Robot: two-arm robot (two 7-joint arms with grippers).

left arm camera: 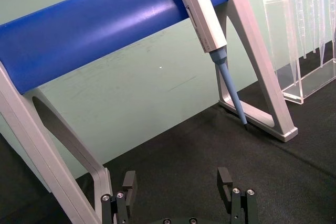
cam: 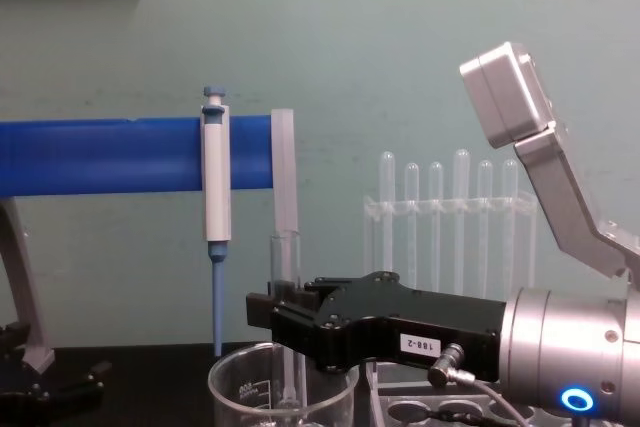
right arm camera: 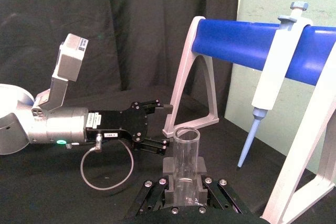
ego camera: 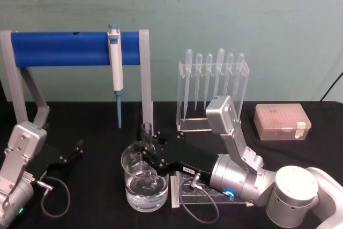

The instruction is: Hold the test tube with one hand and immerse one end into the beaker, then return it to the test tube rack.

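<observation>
The test tube [ego camera: 147, 135] stands upright with its open rim up and its lower end down inside the beaker [ego camera: 143, 186]. My right gripper [ego camera: 149, 152] is shut on the test tube's middle, just above the beaker's rim. In the chest view the test tube [cam: 287, 265] rises from the black right gripper [cam: 284, 313] and runs down into the beaker [cam: 240, 387]. In the right wrist view the test tube [right arm camera: 186, 153] sits clamped between the fingers [right arm camera: 170, 183]. The beaker holds clear water low down; I cannot tell whether the tube's tip touches it. My left gripper [ego camera: 72, 152] rests open at the table's left.
A blue bar stand [ego camera: 59, 47] carries a blue-and-white micropipette [ego camera: 115, 63] behind the beaker. A clear rack of thin pipettes [ego camera: 213, 87] stands behind the right arm. A tip box [ego camera: 281, 122] lies at the right. A clear acrylic rack [ego camera: 206, 194] lies under the right gripper.
</observation>
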